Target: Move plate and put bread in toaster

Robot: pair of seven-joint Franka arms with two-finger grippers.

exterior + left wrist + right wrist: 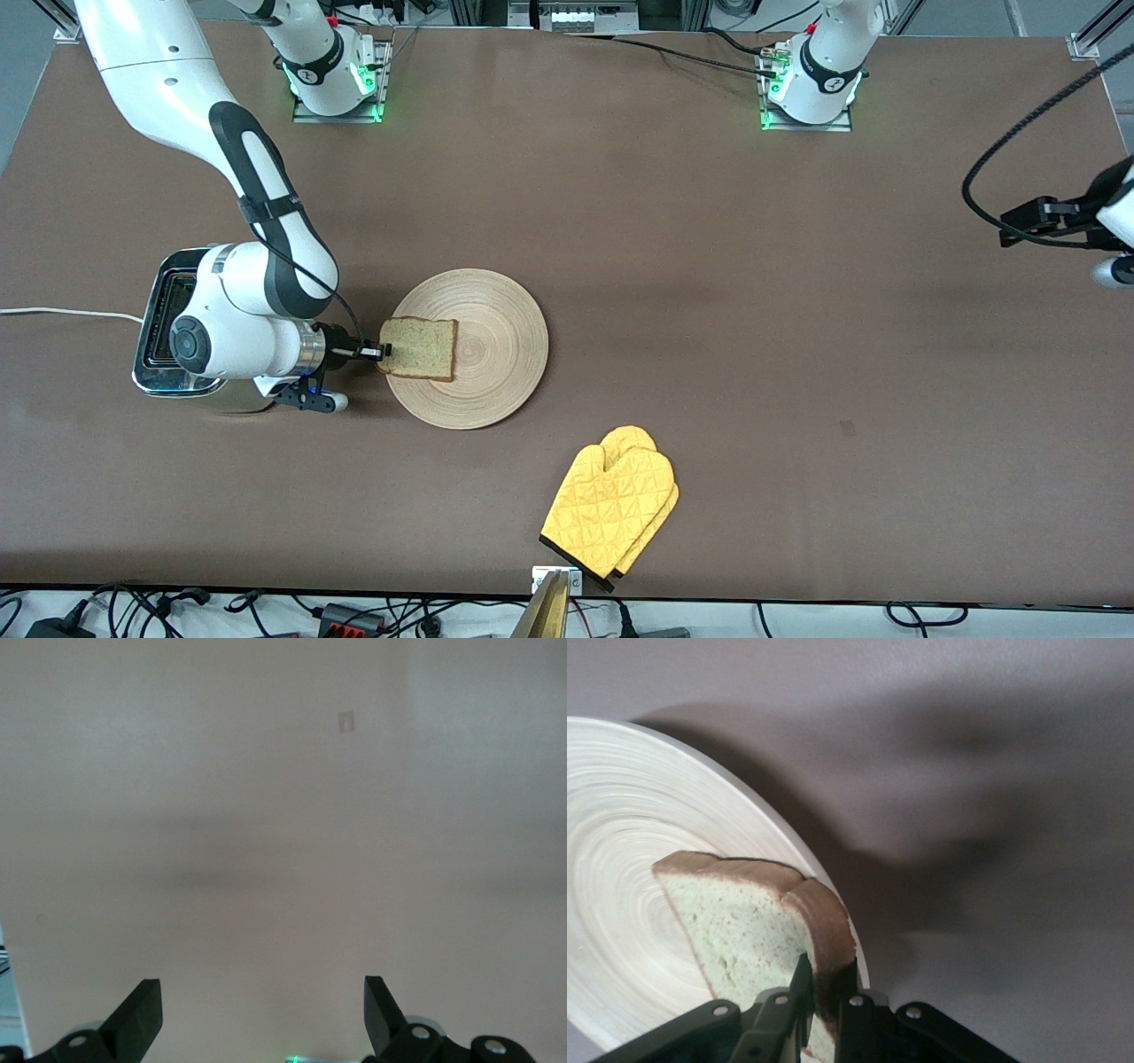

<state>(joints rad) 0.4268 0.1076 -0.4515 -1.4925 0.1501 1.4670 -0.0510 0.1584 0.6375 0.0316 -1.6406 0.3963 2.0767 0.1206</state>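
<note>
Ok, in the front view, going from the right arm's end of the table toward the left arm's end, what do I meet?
toaster → right gripper, shut on the bread's edge → bread on the plate → yellow oven mitts, nearer the camera → left gripper, open over bare table.

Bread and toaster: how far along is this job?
Done: the plate lies beside the toaster, so its move looks finished. In hand: the right gripper is shut on the bread, at its crust edge over the plate. Left: carrying it into a toaster slot. The left gripper waits open over bare table.
</note>
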